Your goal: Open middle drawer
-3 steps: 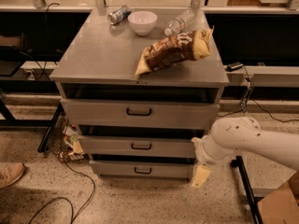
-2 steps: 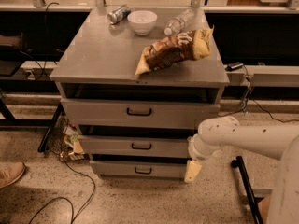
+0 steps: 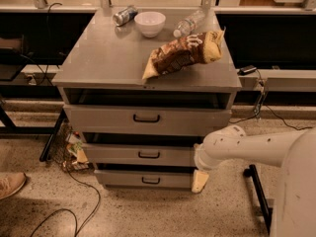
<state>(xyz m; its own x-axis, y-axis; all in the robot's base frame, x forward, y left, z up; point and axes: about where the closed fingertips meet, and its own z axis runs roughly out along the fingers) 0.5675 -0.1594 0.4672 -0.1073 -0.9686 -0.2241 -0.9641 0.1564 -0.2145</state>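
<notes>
The grey cabinet [image 3: 98, 68] has three drawers. The middle drawer [image 3: 113, 155] has a flat grey front and a small black bar handle [image 3: 148, 155] at its centre, with a dark gap above the front. The taller top drawer [image 3: 98, 118] is above it and the short bottom drawer [image 3: 118, 178] below. My white arm [image 3: 247, 147] reaches in from the right. My gripper [image 3: 200, 180] hangs at the right end of the lower drawers, just below the middle drawer's right corner and well right of its handle.
On the cabinet top lie a chip bag [image 3: 185, 55], a white bowl [image 3: 150, 22], a can [image 3: 125, 15] and a water bottle [image 3: 190, 22]. Wrappers [image 3: 74, 149] and cables [image 3: 84, 201] lie left of the cabinet. A shoe [image 3: 11, 184] is at far left. A black stand leg [image 3: 259, 201] is at right.
My arm and gripper have moved left, from beside the cabinet to the right end of the lower drawers. The drawers have not moved.
</notes>
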